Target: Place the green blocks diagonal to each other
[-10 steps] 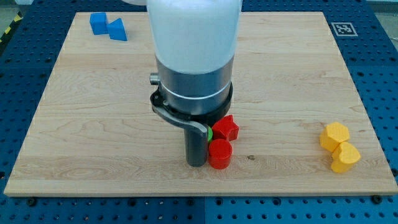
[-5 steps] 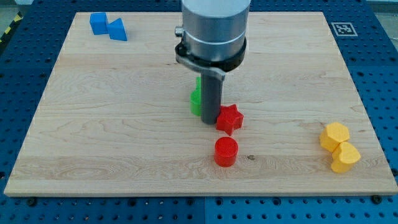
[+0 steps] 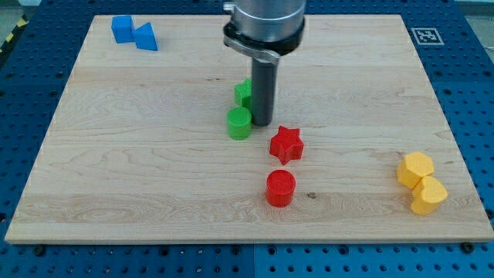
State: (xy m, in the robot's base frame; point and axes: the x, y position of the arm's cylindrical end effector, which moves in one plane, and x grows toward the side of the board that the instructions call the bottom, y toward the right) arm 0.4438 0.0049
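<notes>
Two green blocks sit near the board's middle: a green cylinder (image 3: 239, 123) and, just above and to its right, a second green block (image 3: 244, 93) partly hidden behind my rod, its shape unclear. They touch or nearly touch, set diagonally. My tip (image 3: 262, 123) stands right beside the green cylinder on its right and just below the hidden green block.
A red star (image 3: 285, 144) lies below and right of my tip, a red cylinder (image 3: 280, 188) below that. Two blue blocks (image 3: 133, 32) sit at the top left. Two yellow blocks (image 3: 421, 182) sit at the right edge of the wooden board (image 3: 116, 154).
My rod has moved from beside the red cylinder up the view, past the red star, to the green blocks. The green cylinder now shows fully at the rod's left.
</notes>
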